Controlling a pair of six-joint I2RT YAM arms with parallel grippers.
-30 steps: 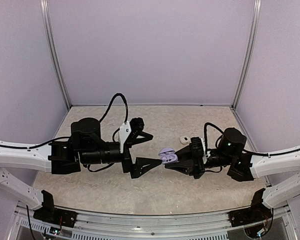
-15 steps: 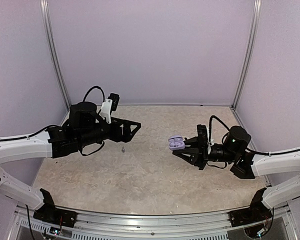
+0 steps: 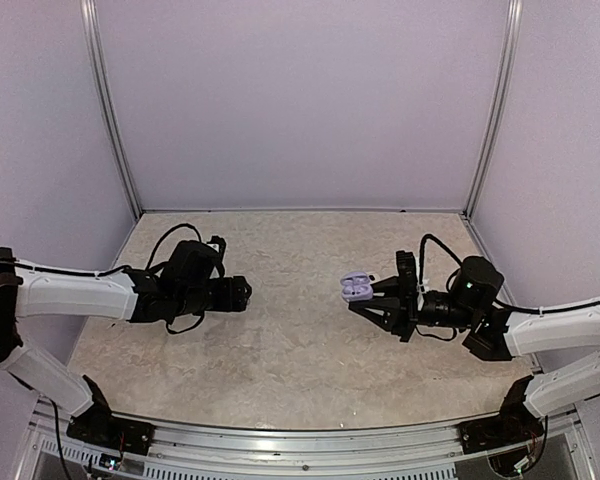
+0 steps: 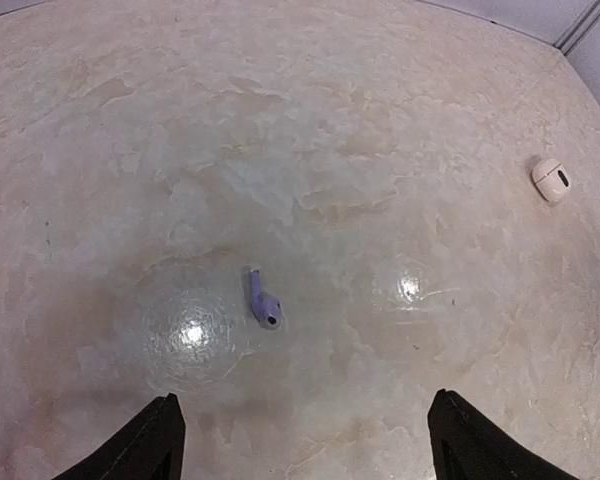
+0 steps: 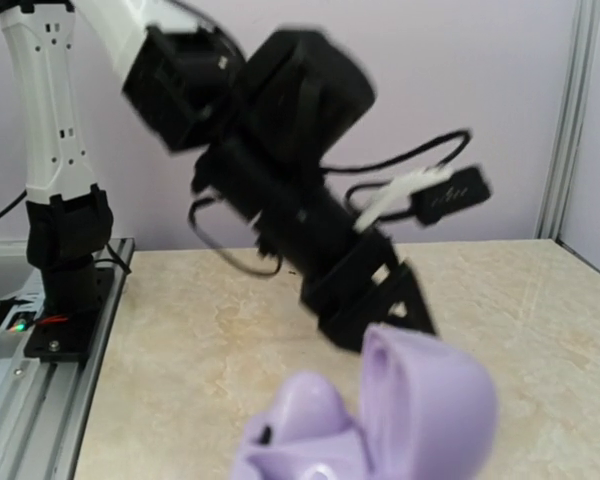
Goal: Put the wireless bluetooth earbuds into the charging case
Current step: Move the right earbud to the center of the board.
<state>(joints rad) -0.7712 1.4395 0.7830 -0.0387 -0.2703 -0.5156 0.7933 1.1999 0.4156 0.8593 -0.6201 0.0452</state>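
Left gripper (image 4: 302, 420): now back at frame left, jaws wide over lilac earbud (image 4: 263, 303) lying loose on table (image 4: 380, 120) | right gripper (image 3: 368, 296): clamps open lilac case (image 3: 356, 288), mid-right | earbud needs picking up

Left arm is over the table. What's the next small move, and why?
Probably lower the left gripper straight down over the lilac bud and close. The bud lies loose on the table below its open jaws, and the right gripper holds the open lilac case.
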